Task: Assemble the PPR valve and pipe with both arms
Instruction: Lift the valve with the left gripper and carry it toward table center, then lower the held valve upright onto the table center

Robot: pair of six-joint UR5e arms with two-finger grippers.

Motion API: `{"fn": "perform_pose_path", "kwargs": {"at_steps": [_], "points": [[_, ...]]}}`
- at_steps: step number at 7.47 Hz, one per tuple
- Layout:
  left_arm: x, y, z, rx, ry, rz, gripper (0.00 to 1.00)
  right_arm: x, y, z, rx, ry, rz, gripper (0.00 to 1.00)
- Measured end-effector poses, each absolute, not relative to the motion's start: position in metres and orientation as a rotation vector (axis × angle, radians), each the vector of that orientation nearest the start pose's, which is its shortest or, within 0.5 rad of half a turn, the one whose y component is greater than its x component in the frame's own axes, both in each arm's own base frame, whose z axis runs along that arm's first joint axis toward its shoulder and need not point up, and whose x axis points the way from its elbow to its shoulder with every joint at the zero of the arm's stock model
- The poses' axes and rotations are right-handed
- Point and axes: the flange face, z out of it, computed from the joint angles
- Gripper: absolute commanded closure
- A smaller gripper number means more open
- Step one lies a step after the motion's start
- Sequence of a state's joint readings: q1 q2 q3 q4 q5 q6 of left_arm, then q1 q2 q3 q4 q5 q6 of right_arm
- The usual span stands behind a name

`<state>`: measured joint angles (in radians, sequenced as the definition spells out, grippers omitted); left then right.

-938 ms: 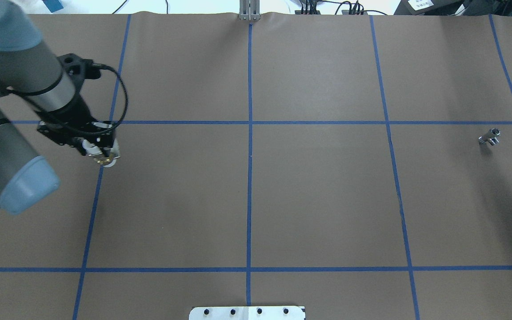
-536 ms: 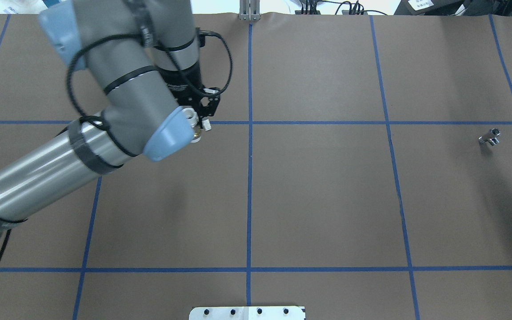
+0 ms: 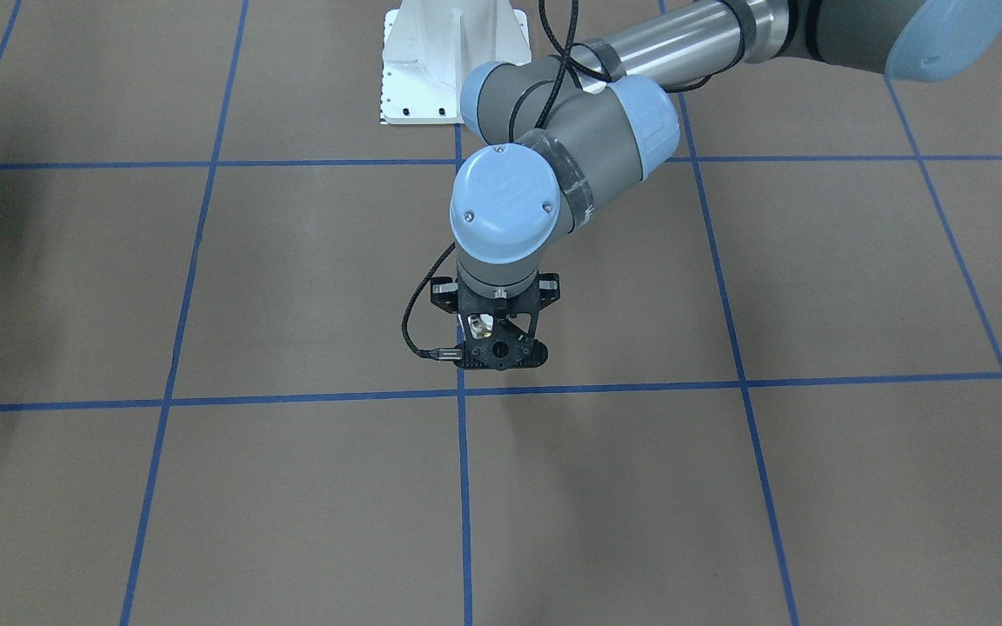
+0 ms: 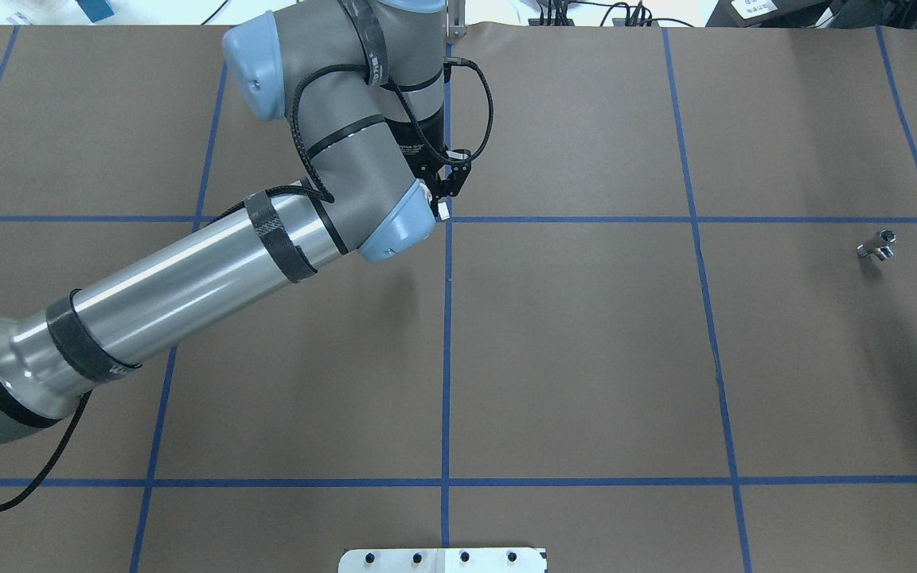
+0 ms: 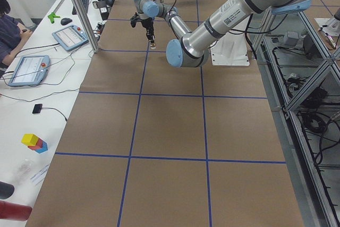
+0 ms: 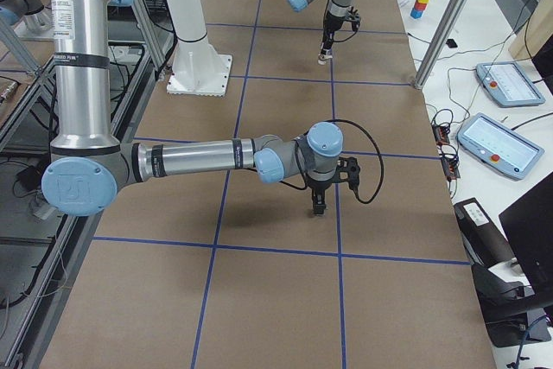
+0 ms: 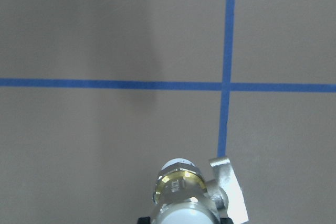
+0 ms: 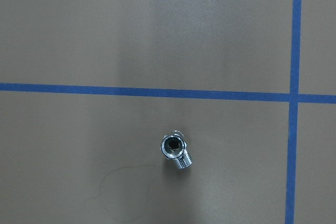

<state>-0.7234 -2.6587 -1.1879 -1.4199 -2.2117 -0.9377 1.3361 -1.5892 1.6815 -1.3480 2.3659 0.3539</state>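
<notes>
My left gripper (image 4: 442,200) is shut on the PPR valve (image 7: 178,184), whose brass body, white collar and white side handle fill the bottom of the left wrist view. It holds the valve just above the blue tape cross at the table's middle (image 3: 494,337). The pipe (image 4: 876,245), a small shiny silver stub, lies on the brown paper at the far right, and shows in the right wrist view (image 8: 176,151). The right gripper (image 6: 317,205) hangs over that area. Only a black tip of it shows at the overhead edge, so I cannot tell whether it is open or shut.
The white bolted pedestal (image 3: 449,61) stands at the robot's side of the table. Blue tape lines divide the brown paper into squares. A metal post (image 5: 79,9) and operators' tablets (image 5: 68,36) line the far side.
My left arm has swept from the table's left side to the centre tape cross, carrying the valve. The pipe and the right gripper have not moved.
</notes>
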Motion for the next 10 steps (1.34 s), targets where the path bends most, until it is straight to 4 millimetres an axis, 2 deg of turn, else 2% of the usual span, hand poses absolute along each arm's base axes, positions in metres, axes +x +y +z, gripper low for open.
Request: {"fn": "perform_pose_path", "kwargs": {"at_steps": [2,5,9,10], "points": [[0.579,-0.574,0.128,-0.151,0.82,0.126,1.0,-0.056,-0.5,0.587,0.056,-0.841,-0.013,0.0],[0.606,-0.553,0.13,-0.162,0.832,0.151,1.0,-0.055,-0.499,0.588,0.055,-0.842,-0.012,0.0],[0.618,-0.546,0.134,-0.157,0.845,0.171,1.0,-0.055,-0.499,0.589,0.053,-0.84,-0.011,0.0],[0.618,-0.546,0.134,-0.156,0.846,0.172,0.87,-0.055,-0.499,0.589,0.053,-0.84,-0.011,0.0]]}}
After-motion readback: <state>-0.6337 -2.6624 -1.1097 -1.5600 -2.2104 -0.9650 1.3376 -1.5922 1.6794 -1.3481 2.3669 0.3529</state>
